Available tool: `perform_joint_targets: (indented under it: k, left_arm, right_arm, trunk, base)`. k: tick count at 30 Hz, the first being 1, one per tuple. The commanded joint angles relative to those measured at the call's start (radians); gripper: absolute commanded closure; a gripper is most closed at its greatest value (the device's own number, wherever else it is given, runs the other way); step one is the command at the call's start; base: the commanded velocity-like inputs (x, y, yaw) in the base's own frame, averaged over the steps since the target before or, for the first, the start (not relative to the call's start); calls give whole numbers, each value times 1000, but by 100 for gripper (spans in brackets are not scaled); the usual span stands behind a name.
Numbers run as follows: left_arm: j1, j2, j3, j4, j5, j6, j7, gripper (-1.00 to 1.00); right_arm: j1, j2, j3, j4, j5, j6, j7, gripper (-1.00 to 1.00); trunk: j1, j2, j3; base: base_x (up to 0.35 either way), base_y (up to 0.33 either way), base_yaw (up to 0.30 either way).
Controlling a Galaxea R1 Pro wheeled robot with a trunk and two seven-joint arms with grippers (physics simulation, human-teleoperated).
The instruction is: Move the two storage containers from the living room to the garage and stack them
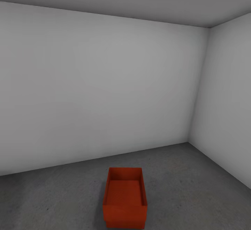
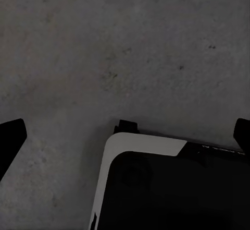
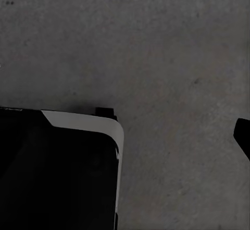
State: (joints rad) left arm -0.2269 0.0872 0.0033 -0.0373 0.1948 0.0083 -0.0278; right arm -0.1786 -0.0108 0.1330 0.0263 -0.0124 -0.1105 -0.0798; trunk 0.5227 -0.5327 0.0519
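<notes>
1. Mottled grey concrete floor [image 1: 195, 184] met bare white-grey garage walls [image 1: 104, 94].
2. Left gripper [image 2: 125, 136] fingers stood wide apart, empty above the floor; the right gripper's [image 3: 245, 136] spread was unclear.
3. One orange-red storage container [image 1: 124, 198] sat on the floor ahead.

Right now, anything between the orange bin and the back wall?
No. In the head view the stretch from the storage container to the back wall is bare grey concrete floor, with nothing standing on it.

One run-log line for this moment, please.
room: garage | storage container: on concrete floor, ahead | stacking: cannot tell | left gripper: open, empty | right gripper: cannot tell
</notes>
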Motion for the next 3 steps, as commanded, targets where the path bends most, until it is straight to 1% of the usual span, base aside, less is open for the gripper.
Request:
perform_joint_targets:
  k: [1, 3]
  left_arm:
    - [0, 0, 0, 1, 8, 1, -3, -100]
    - [0, 0, 0, 2, 8, 1, -3, -100]
  right_arm:
    - [-1, 0, 8, 3, -1, -5, -3, -100]
    - [-1, 0, 7, 3, -1, -5, -3, -100]
  trunk:
    - [0, 0, 0]
    - [0, 0, 0]
  base:
    - [0, 0, 0]
    - [0, 0, 0]
